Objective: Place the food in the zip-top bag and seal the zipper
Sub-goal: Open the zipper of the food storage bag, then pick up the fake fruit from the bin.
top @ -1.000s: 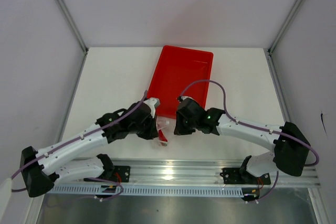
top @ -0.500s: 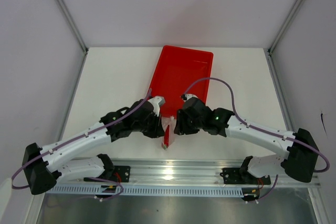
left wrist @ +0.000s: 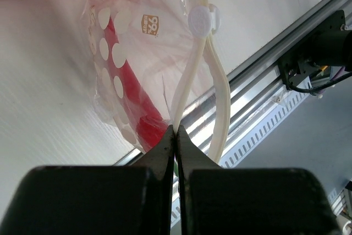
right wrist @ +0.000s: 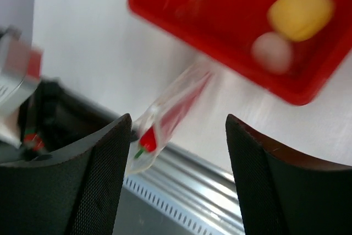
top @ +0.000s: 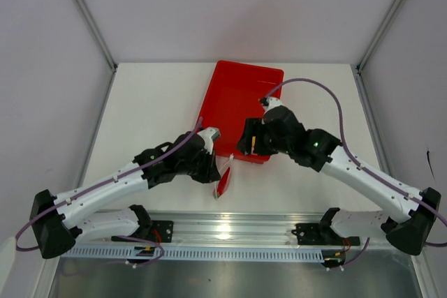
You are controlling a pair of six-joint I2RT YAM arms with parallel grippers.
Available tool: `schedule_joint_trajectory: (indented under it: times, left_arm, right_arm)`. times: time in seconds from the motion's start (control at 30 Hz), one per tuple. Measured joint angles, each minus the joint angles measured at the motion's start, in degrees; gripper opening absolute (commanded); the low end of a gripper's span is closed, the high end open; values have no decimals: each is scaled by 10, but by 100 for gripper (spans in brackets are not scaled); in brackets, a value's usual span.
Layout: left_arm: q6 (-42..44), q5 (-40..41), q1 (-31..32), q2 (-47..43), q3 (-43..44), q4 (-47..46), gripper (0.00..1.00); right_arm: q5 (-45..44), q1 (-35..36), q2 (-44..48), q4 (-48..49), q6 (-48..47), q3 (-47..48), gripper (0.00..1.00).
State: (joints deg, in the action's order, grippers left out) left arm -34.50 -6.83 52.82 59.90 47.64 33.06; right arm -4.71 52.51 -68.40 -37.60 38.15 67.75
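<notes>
Right tool (top: 246, 146) has backed off to the red tray (top: 237, 99), jaws apart and empty; your left tool (left wrist: 176, 135) pinches the zip-top bag (left wrist: 154, 53) by its edge, chili (left wrist: 129, 100) inside, so yellow fruit (right wrist: 301, 9) and pale ball (right wrist: 271, 52) in the tray look next.

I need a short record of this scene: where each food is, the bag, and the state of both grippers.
chili: inside the bag
yellow fruit: in the tray
pale ball: in the tray, beside the fruit
bag: held at one edge
left gripper: shut on the bag
right gripper: open, empty, over the tray's near end
</notes>
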Motion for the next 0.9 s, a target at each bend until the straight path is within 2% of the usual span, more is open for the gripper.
schedule_joint_trajectory:
  times: [0.13,0.27,0.63,0.9]
  left_arm:
    - [0,0,0,0,0,-1,1]
    - [0,0,0,-1,0,-3,1]
    - [-1,-1,0,-7,-1,-9,1]
    - [-2,-10,0,-10,-15,-17,1]
  right_arm:
    - [1,-101,-5,-2,-15,1,77]
    - [11,-157,-47,5,-35,2,81]
    - [14,-169,-264,28,-95,63,80]
    - [-27,-160,-337,27,-119,98,81]
